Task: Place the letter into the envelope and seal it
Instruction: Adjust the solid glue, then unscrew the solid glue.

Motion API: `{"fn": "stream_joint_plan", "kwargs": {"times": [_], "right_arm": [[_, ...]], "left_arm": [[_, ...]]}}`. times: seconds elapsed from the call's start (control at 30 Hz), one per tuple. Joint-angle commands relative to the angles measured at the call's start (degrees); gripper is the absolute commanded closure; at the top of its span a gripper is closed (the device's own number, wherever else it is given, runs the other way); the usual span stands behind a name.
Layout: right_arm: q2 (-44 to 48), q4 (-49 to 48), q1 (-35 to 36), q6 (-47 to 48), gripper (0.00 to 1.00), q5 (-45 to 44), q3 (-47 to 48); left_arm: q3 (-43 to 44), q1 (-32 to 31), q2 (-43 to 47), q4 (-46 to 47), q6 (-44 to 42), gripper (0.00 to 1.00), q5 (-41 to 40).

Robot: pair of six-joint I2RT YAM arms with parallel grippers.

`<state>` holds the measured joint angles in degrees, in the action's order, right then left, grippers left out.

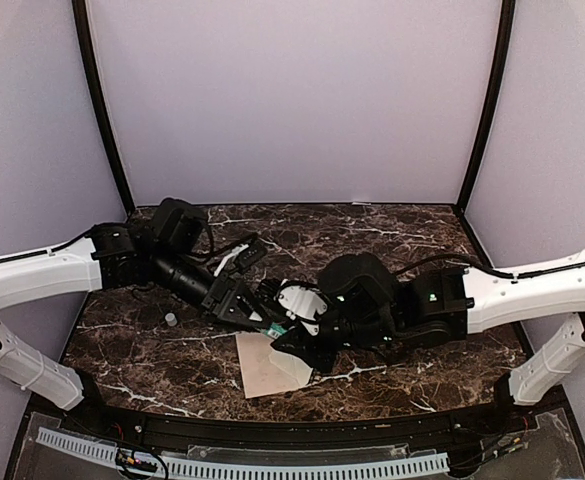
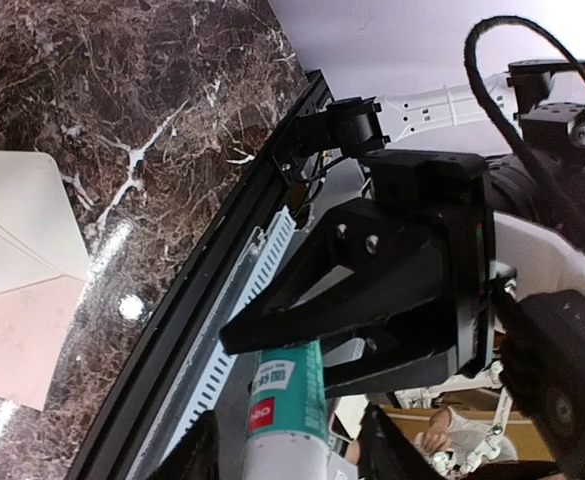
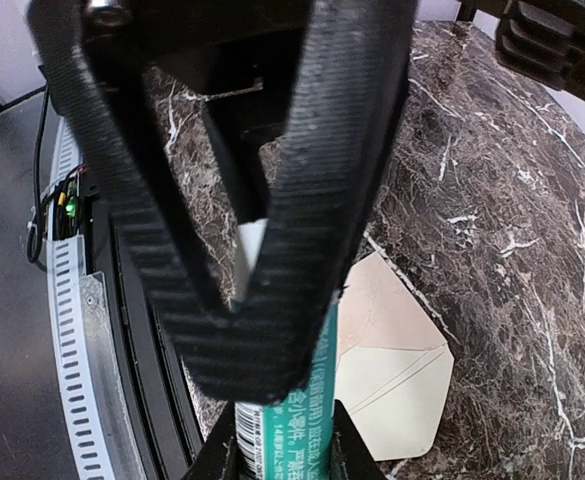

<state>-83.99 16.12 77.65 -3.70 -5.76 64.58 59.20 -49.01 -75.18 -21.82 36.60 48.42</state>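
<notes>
A green-and-white glue stick (image 1: 276,327) hangs between both grippers above the table's middle. My right gripper (image 3: 277,460) is shut on the glue stick (image 3: 307,425), fingers pressing both sides of the tube. My left gripper (image 2: 287,455) stands open around the glue stick (image 2: 287,400), with gaps on each side. In the top view the left gripper (image 1: 262,312) and right gripper (image 1: 300,338) meet tip to tip. The tan envelope (image 1: 265,365) lies flat just below them, its cream flap open (image 3: 392,370). The letter is hidden; I see no separate sheet.
A small pale cap (image 1: 170,319) stands on the dark marble table (image 1: 402,240) in front of the left arm. The black front rail (image 2: 187,300) runs close to the envelope (image 2: 17,250). Lilac walls close off the back and sides.
</notes>
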Motion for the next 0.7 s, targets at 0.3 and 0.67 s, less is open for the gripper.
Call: {"fn": "stream_joint_plan", "kwargs": {"times": [0.3, 0.67], "right_arm": [[4.4, -34.9, -3.6, -23.1, 1.0, -1.2, -10.9], [4.6, -47.9, -6.2, -27.2, 1.0, 11.3, -13.7]], "left_arm": [[-17.8, -0.2, 20.4, 37.5, 0.4, 0.14, -22.3], [-24.2, -2.5, 20.1, 55.1, 5.2, 0.13, -26.6]]}}
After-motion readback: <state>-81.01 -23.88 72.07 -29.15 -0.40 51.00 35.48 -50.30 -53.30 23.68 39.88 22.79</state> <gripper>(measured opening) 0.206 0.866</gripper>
